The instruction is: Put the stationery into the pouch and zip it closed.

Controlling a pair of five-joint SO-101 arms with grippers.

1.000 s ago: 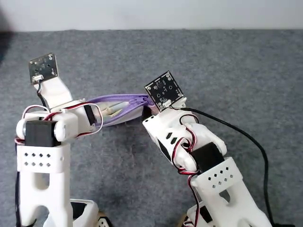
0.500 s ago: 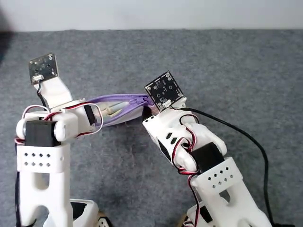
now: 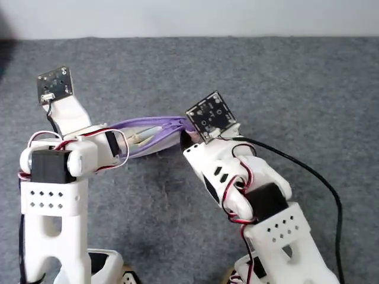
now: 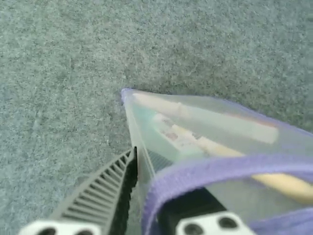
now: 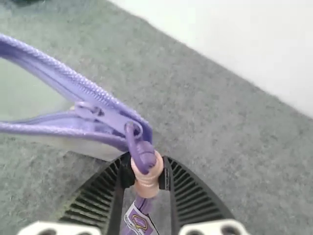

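Near the middle of the grey surface, toward its left edge: a clear pouch with purple zip tape, stretched between the two arms. Inside, through the film at the left wrist, stationery: a pale yellow stick and a white tube-like piece, lying lengthwise. Pinched at one end of the pouch by the left gripper, nearly closed on film and tape. At the right wrist, clamped in the narrowly closed right gripper: the zipper pull with its peach bead, the slider just beyond it, both tapes parted past it. From above, mouth seen gaping along its length
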